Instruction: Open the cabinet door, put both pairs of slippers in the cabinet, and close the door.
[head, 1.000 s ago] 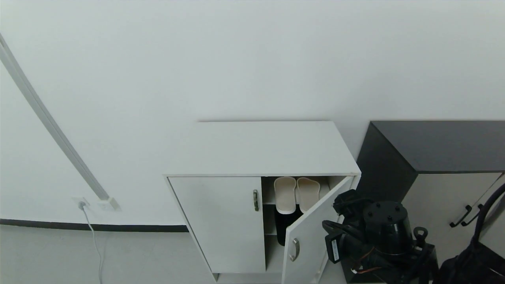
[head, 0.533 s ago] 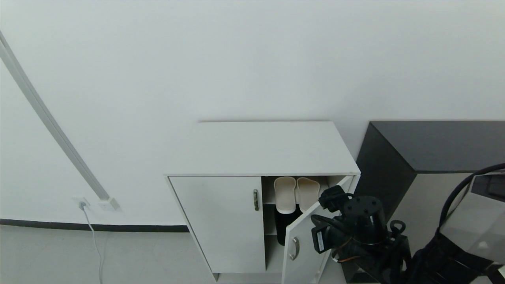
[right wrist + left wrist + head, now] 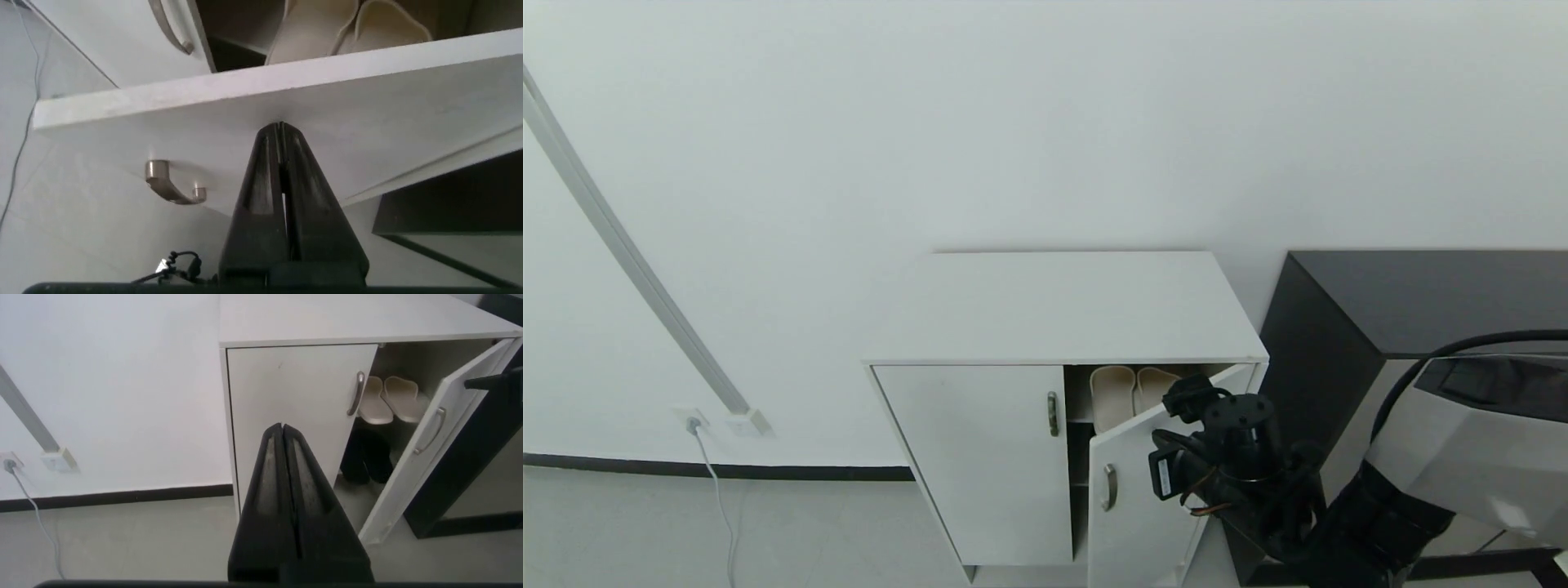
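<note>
The white cabinet (image 3: 1062,314) has its left door (image 3: 980,457) closed and its right door (image 3: 1135,498) ajar, leaving a narrow gap. A beige pair of slippers (image 3: 1123,390) lies on the upper shelf, and a dark pair (image 3: 368,461) stands on the shelf below. My right gripper (image 3: 280,131) is shut, its tip pressed against the outer face of the right door (image 3: 245,106) above the door's handle (image 3: 176,184). My left gripper (image 3: 283,431) is shut on nothing and hangs well back from the cabinet, in front of the left door (image 3: 290,392).
A dark cabinet (image 3: 1421,302) stands close on the right of the white one. On the left, a wall socket with a cable (image 3: 696,426) sits low on the wall, below a slanted conduit (image 3: 621,245). Bare floor (image 3: 122,539) lies before the left door.
My right arm has moved left, pushing the right door toward closed. The gap has narrowed, and the dark pair and much of the beige pair are now hidden in the head view.
</note>
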Motion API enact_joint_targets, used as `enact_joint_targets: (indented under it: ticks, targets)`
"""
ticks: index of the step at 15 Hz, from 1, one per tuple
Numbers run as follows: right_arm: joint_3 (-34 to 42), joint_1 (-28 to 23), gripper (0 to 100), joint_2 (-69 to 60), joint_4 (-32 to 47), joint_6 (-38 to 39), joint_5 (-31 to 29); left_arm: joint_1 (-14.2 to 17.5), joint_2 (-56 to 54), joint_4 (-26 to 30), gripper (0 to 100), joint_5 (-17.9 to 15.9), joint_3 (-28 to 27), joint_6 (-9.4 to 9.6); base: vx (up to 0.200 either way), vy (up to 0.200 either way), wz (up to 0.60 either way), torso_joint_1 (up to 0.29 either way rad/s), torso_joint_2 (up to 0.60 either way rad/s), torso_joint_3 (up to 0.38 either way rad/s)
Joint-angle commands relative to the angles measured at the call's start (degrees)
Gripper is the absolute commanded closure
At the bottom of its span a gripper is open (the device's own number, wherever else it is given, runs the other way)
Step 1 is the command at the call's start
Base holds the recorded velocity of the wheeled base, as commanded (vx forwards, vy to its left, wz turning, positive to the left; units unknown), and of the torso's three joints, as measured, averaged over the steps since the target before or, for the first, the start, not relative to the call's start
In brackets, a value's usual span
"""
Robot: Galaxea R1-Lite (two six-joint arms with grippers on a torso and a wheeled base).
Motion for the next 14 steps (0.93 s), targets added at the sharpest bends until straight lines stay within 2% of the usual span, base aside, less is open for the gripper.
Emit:
enact_joint_targets:
  ticks: [1,14]
  targets:
    - [-1.9,-0.6,100,2.8,0.0,0.0,0.0,0.0,0.0,0.0,100,0.0,0.0,-0.03,0.000,0.000,0.00,0.000,0.00,0.000]
    - [-11.6,-4.3,100,10.4,0.2,-0.2,-0.1,0.0,0.0,0.0,100,0.0,0.0,-0.03,0.000,0.000,0.00,0.000,0.00,0.000]
